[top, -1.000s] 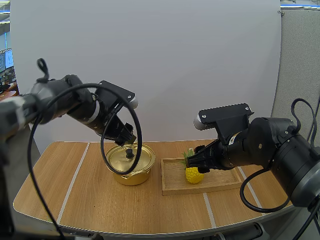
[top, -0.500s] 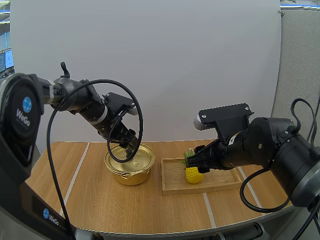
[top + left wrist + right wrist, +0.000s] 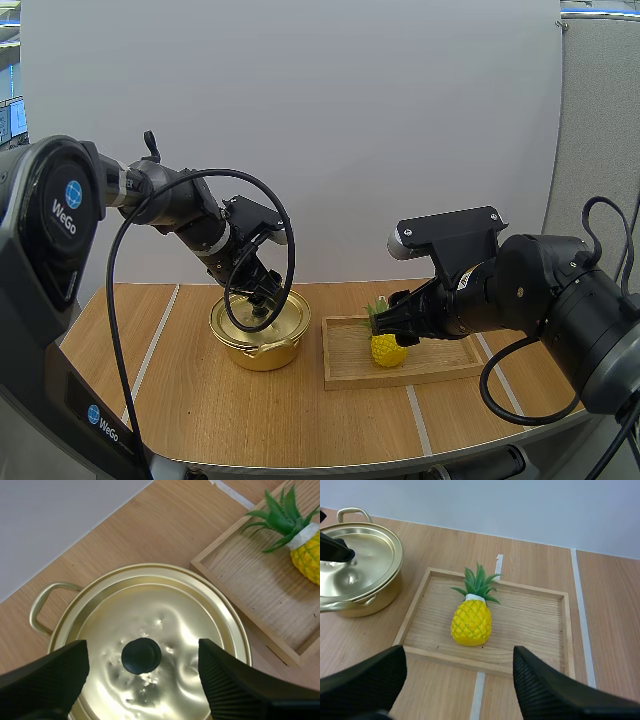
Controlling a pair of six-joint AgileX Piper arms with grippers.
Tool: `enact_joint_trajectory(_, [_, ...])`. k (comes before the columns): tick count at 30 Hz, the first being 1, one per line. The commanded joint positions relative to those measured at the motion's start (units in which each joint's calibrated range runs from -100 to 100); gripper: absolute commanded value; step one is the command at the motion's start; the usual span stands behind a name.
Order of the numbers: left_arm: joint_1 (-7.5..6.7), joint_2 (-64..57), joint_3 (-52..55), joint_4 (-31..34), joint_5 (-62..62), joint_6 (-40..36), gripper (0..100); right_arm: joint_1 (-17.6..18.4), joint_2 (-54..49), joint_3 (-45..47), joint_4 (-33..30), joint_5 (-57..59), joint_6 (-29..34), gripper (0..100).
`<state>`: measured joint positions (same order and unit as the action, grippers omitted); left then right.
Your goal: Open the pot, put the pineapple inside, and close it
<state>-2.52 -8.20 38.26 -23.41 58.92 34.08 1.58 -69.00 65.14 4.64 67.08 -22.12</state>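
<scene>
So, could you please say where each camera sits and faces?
High view: behind and above the robot, facing forward and down over the wooden table; left arm, right arm.
Left wrist view: on its arm, looking down at the shiny gold pot's lid; open left tool.
Right wrist view: on its arm, looking down at the yellow pineapple in the wooden tray; open right tool.
Shared: all show pot, pineapple and tray.

Gold pot (image 3: 262, 352) with loop handles, upright. Lid (image 3: 175, 630) is seated flat on the rim, black knob (image 3: 141, 655) at its centre. Small yellow pineapple (image 3: 471, 622) with a green leafy crown sits mid-tray in the wooden tray (image 3: 530, 625) just beside the pot.
</scene>
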Motion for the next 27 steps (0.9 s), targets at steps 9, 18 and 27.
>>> enact_joint_trajectory(9, [-0.15,4.44,-0.57,0.09,-2.72,-0.42,100,-0.16,-0.13,-0.60,0.19,-1.10,-0.22,100])
enact_joint_trajectory(18, [-0.15,7.15,-0.57,0.56,-5.62,-0.42,100,-0.16,-0.13,-0.60,0.19,-1.10,-0.22,100])
enact_joint_trajectory(27, [-0.15,7.62,-0.57,0.56,-3.86,-0.53,83,-0.16,-0.13,-0.60,0.19,-1.10,-0.22,100])
